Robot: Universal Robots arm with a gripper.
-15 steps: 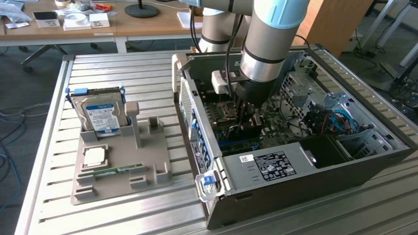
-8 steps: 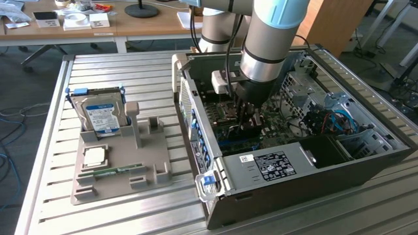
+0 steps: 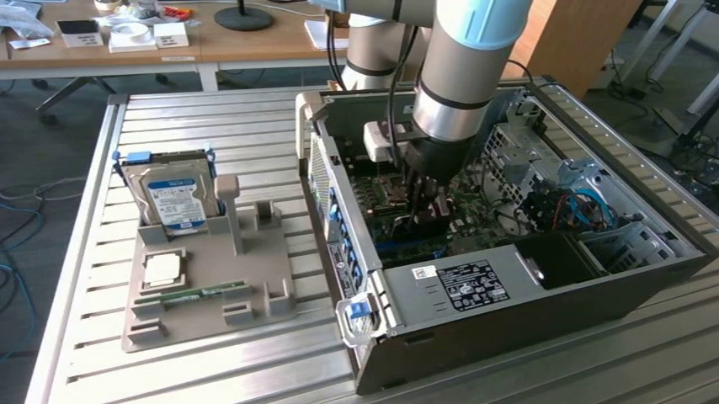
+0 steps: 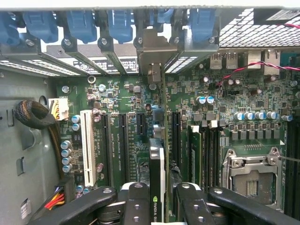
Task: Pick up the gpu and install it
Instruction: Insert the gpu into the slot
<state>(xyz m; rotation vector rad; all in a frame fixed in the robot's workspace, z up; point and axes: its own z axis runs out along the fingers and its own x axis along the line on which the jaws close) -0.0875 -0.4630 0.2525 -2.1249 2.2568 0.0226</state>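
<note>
The gpu stood edge-on between the pincer fingers, clenched on the card, with its metal bracket reaching toward the rear slot openings of the computer case. In the wrist view the card hung above the motherboard, roughly in line with one of the dark expansion slots, beside the white slot. Whether its lower edge had already entered the slot could not be made out; it seemed to be hovering close. In the exterior view the pincer sat at centre frame, deep inside the open case on the slatted bench.

The risk looked like misalignment: if the card sat slightly tilted or off the slot line, pressing down could jam its edge against the slot wall or the neighbouring RAM stick. The bracket could also catch on the blue retention clips at the case's rear and hold the card crooked.
</note>
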